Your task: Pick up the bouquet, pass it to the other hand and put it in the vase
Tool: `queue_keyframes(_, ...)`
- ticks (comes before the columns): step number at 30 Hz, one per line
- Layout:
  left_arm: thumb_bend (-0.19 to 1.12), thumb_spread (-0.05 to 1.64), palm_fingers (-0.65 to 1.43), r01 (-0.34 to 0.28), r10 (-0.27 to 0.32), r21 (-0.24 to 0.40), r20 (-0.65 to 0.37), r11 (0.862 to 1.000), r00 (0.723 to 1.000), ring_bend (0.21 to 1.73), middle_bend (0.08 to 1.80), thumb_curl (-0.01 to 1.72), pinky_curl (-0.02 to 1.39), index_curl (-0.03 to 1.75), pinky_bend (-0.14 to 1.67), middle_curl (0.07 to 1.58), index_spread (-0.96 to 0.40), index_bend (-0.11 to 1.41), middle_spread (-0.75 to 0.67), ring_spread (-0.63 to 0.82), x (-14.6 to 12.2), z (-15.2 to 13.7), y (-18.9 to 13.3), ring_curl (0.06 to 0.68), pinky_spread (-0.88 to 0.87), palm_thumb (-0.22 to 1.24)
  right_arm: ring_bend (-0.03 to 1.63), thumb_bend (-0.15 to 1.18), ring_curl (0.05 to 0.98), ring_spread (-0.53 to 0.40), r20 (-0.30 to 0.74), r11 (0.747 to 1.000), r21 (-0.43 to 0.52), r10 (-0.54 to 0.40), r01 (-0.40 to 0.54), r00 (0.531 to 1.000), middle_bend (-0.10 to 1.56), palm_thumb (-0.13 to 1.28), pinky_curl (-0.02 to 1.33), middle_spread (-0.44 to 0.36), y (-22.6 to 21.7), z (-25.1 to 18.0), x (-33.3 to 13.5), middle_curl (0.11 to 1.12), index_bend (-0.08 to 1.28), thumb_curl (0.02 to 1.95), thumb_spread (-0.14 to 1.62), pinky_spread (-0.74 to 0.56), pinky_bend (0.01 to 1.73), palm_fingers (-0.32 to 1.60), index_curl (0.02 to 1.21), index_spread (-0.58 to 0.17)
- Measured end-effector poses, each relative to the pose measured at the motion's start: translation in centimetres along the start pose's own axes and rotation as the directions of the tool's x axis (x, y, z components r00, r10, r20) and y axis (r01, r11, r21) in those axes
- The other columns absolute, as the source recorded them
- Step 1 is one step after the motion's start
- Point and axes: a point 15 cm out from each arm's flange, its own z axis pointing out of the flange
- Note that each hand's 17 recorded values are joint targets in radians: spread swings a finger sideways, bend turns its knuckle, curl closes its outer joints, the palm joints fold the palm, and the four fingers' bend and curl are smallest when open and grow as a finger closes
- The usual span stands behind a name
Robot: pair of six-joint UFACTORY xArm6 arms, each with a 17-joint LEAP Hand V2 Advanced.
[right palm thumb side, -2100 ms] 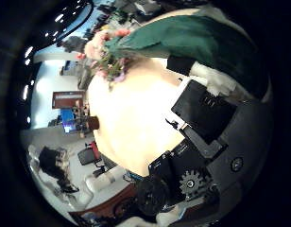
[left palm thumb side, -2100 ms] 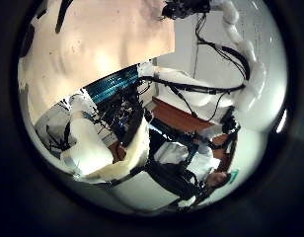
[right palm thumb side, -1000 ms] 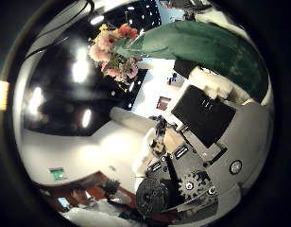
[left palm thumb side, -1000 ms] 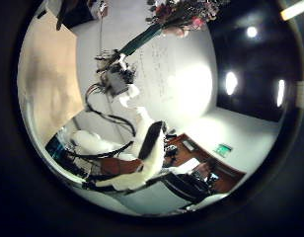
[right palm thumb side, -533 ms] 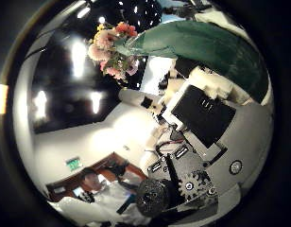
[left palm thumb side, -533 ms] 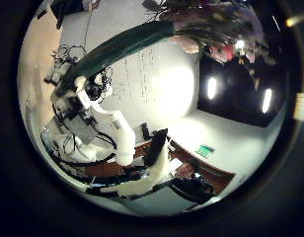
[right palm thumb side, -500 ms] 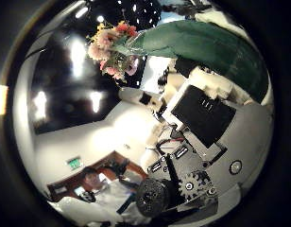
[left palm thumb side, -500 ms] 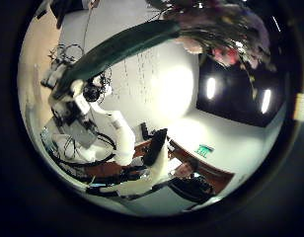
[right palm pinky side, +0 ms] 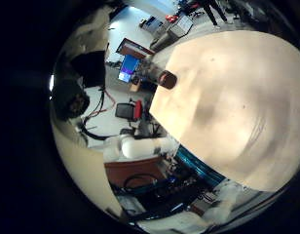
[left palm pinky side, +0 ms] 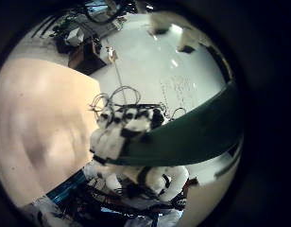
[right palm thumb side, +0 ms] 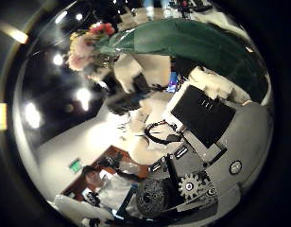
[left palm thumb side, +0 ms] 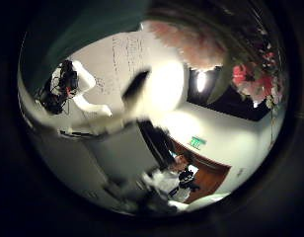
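The right hand (right palm thumb side: 197, 123) grips the bouquet (right palm thumb side: 183, 43) by its green wrap. The left hand (right palm thumb side: 127, 80) is close beside the bouquet; if it grips, I cannot tell. A vase (right palm pinky side: 167, 79) stands on the table (right palm pinky side: 228, 97).

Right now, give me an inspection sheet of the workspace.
Surface: table, bare where it shows.
Job's things: bouquet up in the air, close to both palms; vase upright on the table.
Clutter: nothing seen.
Robot hands: right robot hand curled on the bouquet's wrap; left robot hand at the bouquet, grip cannot be told.
Cables: nothing seen on the table.
Surroundings: furniture beyond the table.
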Motion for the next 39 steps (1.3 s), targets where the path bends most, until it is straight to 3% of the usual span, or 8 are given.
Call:
queue_keyframes(4, 0.15, 0.97, 1.33, 0.016, -0.016, 0.002, -0.003, 1.000, 1.000, 1.24, 0.92, 0.47, 0.62, 0.42, 1.00, 0.72, -0.29, 0.51, -0.29, -0.35, -0.2, -0.2, -0.1, 0.441, -0.27, 0.81, 1.46, -0.01, 0.693, -0.189, -0.025, 1.000, 0.013, 0.028, -0.028, 0.999, 1.42, 1.16, 0.89, -0.100, -0.6, -0.2, 1.5, 0.69, 1.25, 1.14, 0.83, -0.19, 1.25, 1.14, 0.79, -0.200)
queue_keyframes(8, 0.18, 0.99, 1.23, 0.015, -0.015, -0.010, -0.009, 1.000, 1.000, 1.37, 1.05, 0.53, 0.72, 0.54, 1.15, 0.79, -0.43, 0.74, -0.37, -0.40, -0.3, -0.2, 0.2, 0.500, -0.37, 0.90, 1.45, -0.04, 0.694, -0.193, -0.008, 0.998, 0.027, 0.056, -0.056, 0.998, 1.42, 1.06, 0.90, -0.108, -0.6, -0.3, 2.2, 0.69, 1.24, 1.07, 0.87, -0.20, 1.24, 1.11, 0.79, -0.203)
queue_keyframes(11, 0.18, 1.01, 1.15, -0.012, 0.012, 0.000, -0.008, 1.000, 1.000, 1.44, 1.13, 0.57, 0.78, 0.62, 1.21, 0.82, -0.49, 0.83, -0.41, -0.40, -0.1, -0.8, 0.4, 0.531, -0.42, 0.94, 1.39, -0.06, 0.667, -0.197, -0.008, 0.995, 0.066, 0.075, -0.075, 0.997, 1.32, 0.90, 0.87, -0.118, -1.0, -1.2, 2.9, 0.66, 1.09, 0.95, 0.95, -0.25, 1.22, 0.97, 0.77, -0.230)
queue_keyframes(16, 0.18, 1.04, 1.08, -0.086, 0.083, 0.063, 0.038, 0.994, 0.996, 1.51, 1.18, 0.62, 0.85, 0.71, 1.25, 0.85, -0.55, 0.90, -0.44, -0.41, 1.9, -2.6, 0.1, 0.560, -0.47, 0.97, 1.35, -0.04, 0.624, -0.219, -0.001, 0.983, 0.129, 0.133, -0.132, 0.991, 1.07, 0.78, 0.79, -0.131, -1.0, -3.3, 5.0, 0.59, 0.66, 0.79, 1.01, -0.39, 1.21, 0.47, 0.67, -0.296)
queue_keyframes(17, 0.18, 1.05, 1.08, -0.102, 0.099, 0.077, 0.049, 0.992, 0.994, 1.51, 1.19, 0.63, 0.86, 0.72, 1.26, 0.86, -0.56, 0.90, -0.44, -0.41, 2.4, -2.9, 0.0, 0.561, -0.47, 0.97, 1.29, -0.04, 0.611, -0.209, -0.002, 0.980, 0.142, 0.139, -0.137, 0.990, 0.98, 0.77, 0.80, -0.123, -1.1, -3.8, 5.3, 0.56, 0.61, 0.77, 1.02, -0.32, 1.14, 0.18, 0.64, -0.322)
queue_keyframes(19, 0.17, 1.06, 1.05, -0.159, 0.148, 0.113, 0.096, 0.981, 0.984, 1.53, 1.21, 0.66, 0.90, 0.77, 1.26, 0.87, -0.58, 0.91, -0.45, -0.40, 4.2, -4.2, -0.3, 0.569, -0.50, 0.97, 1.21, -0.04, 0.572, -0.183, -0.002, 0.976, 0.159, 0.149, -0.147, 0.989, 0.89, 0.75, 0.78, -0.106, -1.2, -4.5, 5.8, 0.52, 0.56, 0.73, 1.03, -0.22, 1.09, 0.07, 0.59, -0.349)
queue_keyframes(28, 0.14, 1.09, 1.03, -0.322, 0.242, 0.249, 0.302, 0.914, 0.922, 1.56, 1.24, 0.73, 0.99, 0.91, 1.24, 0.88, -0.64, 0.87, -0.46, -0.39, 10.1, -10.4, -0.2, 0.576, -0.54, 0.98, 0.88, -0.03, 0.383, 0.006, 0.000, 0.971, 0.178, 0.160, -0.157, 0.987, 0.57, 0.71, 0.63, -0.031, -1.7, -5.6, 6.4, 0.38, 0.32, 0.60, 1.03, 0.26, 0.95, -0.04, 0.42, -0.398)
queue_keyframes(39, 0.11, 1.10, 1.03, -0.427, 0.177, 0.459, 0.492, 0.779, 0.852, 1.57, 1.24, 0.79, 1.08, 1.04, 1.19, 0.88, -0.68, 0.80, -0.46, -0.39, 13.9, -21.2, 4.2, 0.571, -0.57, 0.99, 0.75, -0.02, 0.299, 0.088, 0.011, 0.971, 0.165, 0.171, -0.171, 0.985, 0.43, 0.71, 0.50, -0.009, -2.2, -5.5, 7.1, 0.34, 0.21, 0.53, 1.03, 0.43, 0.80, 0.06, 0.37, -0.416)
